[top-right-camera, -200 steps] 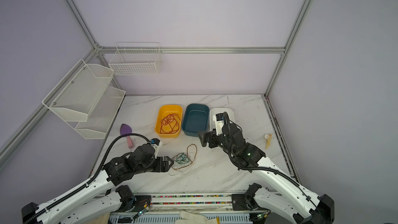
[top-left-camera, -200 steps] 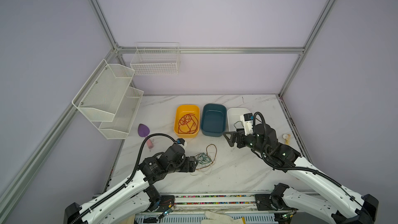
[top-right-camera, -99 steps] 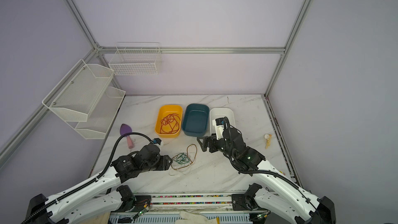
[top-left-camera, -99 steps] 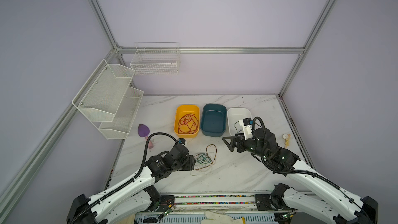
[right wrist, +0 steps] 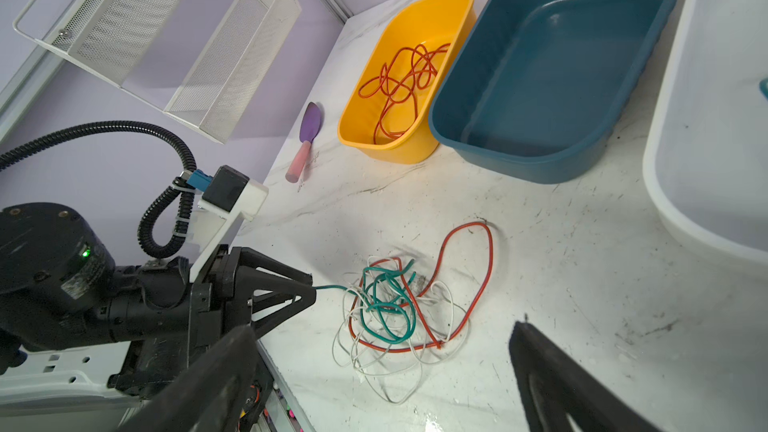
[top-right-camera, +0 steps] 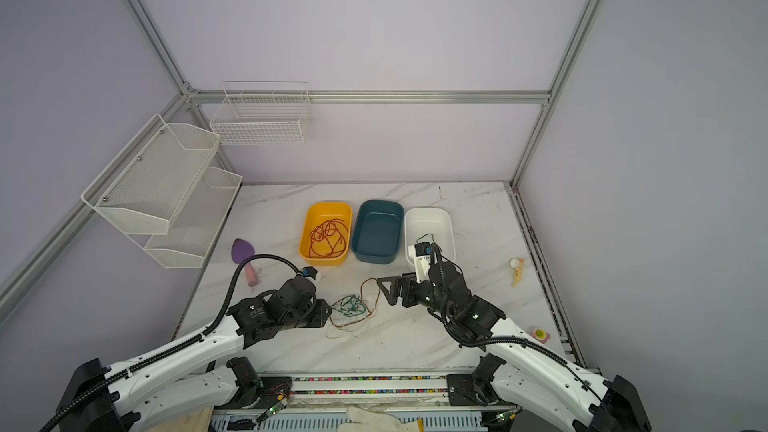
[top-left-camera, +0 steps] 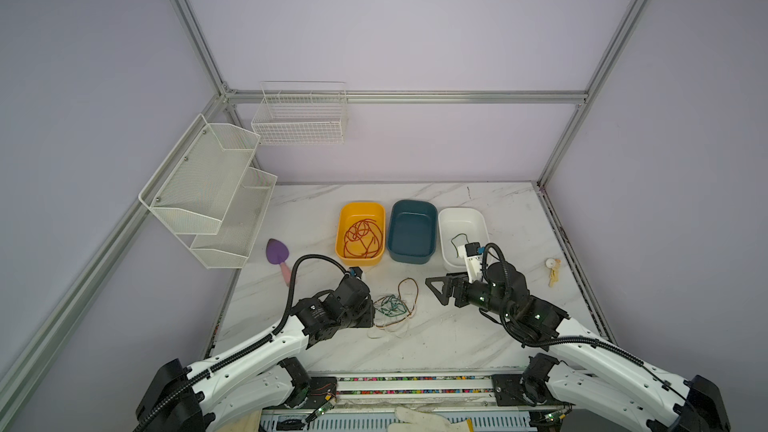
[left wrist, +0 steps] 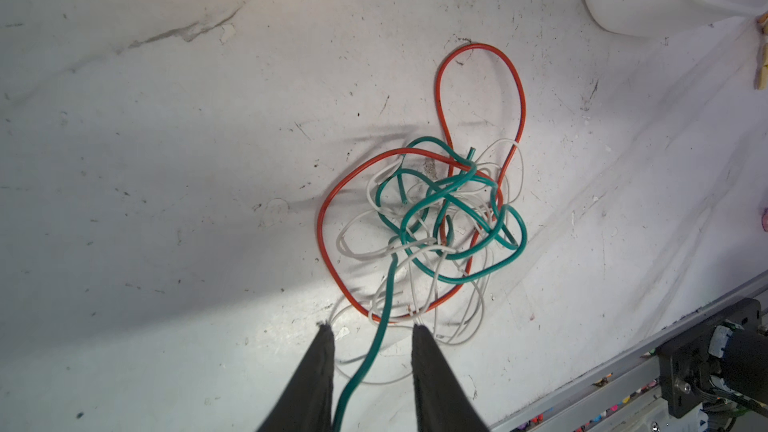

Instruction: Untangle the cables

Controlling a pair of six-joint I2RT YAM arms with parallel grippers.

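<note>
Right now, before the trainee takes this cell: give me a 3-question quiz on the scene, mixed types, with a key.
1. True or false: the right tool stands open and holds nothing.
2. Which cable runs between the fingers of the left tool? A red, B white, C green.
3. Fill in: the red cables lying apart from the tangle are in the ___ tray.

Key
1. True.
2. C: the green cable lies in the gap, not yet pinched.
3. Yellow: they lie in the yellow tray.
</note>
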